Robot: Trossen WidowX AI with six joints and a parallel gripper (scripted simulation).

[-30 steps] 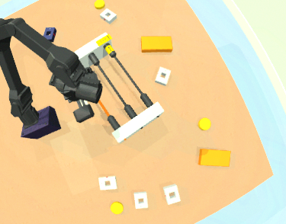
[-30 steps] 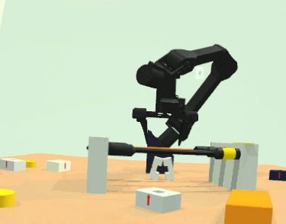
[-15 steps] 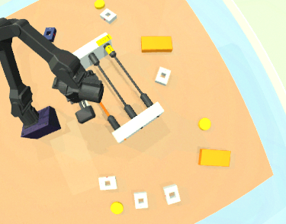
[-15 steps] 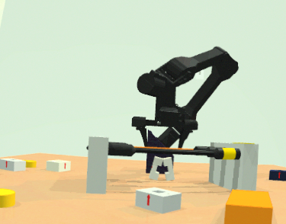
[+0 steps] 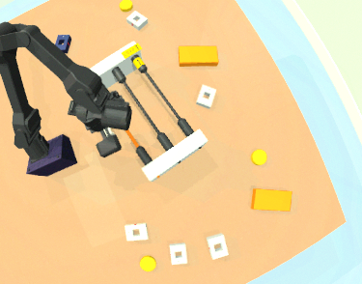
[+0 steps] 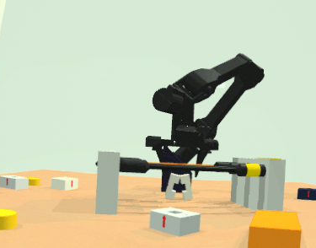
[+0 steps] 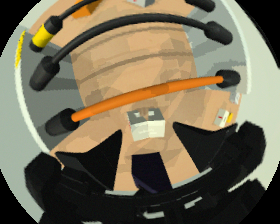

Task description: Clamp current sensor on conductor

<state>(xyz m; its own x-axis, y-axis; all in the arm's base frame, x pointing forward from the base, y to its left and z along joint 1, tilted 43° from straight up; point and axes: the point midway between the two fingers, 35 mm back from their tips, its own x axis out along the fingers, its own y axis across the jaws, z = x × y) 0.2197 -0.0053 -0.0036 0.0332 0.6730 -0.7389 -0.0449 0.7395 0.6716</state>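
Note:
The white split-core sensor (image 6: 179, 187) (image 7: 152, 133) stands open on the table, jaws spread, just beside the orange conductor (image 5: 132, 139) (image 6: 161, 164) (image 7: 141, 96). In the top view the arm hides it. My gripper (image 5: 107, 136) (image 6: 180, 167) (image 7: 148, 128) is open and hangs right over the sensor, one finger on each side, not touching it. Three conductors run between two white posts (image 5: 175, 156) (image 6: 108, 182). The far black conductor (image 5: 161, 94) (image 7: 131, 21) carries a yellow marker band (image 5: 138, 63) (image 6: 254, 169) (image 7: 40, 36) at one end.
Several white square blocks (image 5: 136, 232) (image 5: 206, 96) (image 6: 174, 221), yellow discs (image 5: 259, 156) (image 6: 2, 218) and orange blocks (image 5: 198, 55) (image 5: 271, 199) (image 6: 274, 229) lie scattered around. A small navy block (image 5: 64, 42) lies behind the rig. The arm's navy base (image 5: 52, 156) stands to the left.

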